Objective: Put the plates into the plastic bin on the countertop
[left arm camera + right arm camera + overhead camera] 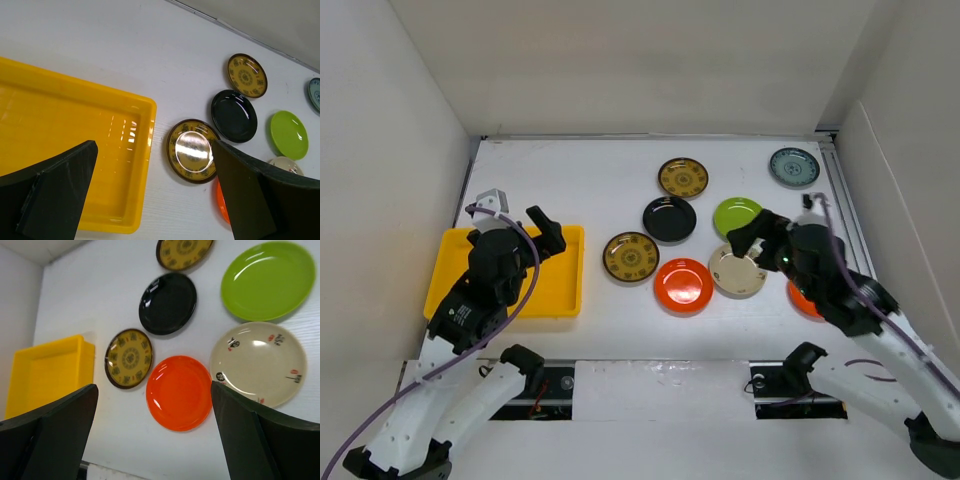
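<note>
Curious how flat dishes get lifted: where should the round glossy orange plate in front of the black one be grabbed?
Probably its raised rim at the near edge, pinched from above. The round glossy orange plate lies flat, so only the rim sticks up; the brown-gold patterned plate and beige plate crowd its sides; the near edge is free.

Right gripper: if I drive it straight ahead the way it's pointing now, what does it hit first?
Most likely the orange plate. In the wrist view it lies between the open fingers of the right gripper, with the beige plate close beside it. Depth is hard to judge, so take this as a guess.
</note>
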### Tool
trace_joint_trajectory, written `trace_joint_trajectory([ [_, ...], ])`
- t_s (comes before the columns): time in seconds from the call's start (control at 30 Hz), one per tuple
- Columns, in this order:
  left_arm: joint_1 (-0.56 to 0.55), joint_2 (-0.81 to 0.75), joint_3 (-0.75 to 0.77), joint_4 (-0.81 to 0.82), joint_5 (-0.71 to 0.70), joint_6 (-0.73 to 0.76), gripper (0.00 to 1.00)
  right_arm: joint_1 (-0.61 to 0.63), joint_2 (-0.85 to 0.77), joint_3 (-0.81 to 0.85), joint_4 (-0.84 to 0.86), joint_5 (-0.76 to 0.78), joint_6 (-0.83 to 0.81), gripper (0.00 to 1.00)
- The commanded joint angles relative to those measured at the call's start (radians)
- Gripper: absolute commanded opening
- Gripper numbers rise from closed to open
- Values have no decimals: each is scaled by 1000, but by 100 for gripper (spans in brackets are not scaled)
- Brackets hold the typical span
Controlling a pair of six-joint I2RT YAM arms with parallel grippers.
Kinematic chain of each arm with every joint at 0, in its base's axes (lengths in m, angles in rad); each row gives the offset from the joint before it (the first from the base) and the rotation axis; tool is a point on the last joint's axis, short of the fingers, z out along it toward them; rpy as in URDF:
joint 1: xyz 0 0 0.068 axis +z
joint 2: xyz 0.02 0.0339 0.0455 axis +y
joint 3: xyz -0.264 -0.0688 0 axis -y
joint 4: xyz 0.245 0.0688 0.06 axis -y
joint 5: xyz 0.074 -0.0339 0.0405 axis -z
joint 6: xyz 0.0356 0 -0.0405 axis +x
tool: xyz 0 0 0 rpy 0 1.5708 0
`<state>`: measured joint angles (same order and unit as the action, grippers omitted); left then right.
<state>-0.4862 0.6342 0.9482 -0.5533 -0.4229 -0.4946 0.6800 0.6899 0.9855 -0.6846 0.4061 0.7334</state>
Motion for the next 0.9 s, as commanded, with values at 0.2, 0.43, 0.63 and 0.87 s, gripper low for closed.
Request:
trace_joint_trajectory([
  [0.2, 0, -5, -14, 43, -17, 13, 100, -86, 617, -36, 536, -535, -173, 100],
  [0.43, 0, 47, -14, 43, -17, 4, 100, -86, 933, 119, 545, -584, -232, 86],
  [0.63, 0, 56, -14, 43, 9, 14, 100, -66, 942, 142, 599, -635, -232, 87],
  [0.87, 0, 56, -14, 43, 9, 24, 100, -76, 1106, 203, 599, -681, -267, 76],
])
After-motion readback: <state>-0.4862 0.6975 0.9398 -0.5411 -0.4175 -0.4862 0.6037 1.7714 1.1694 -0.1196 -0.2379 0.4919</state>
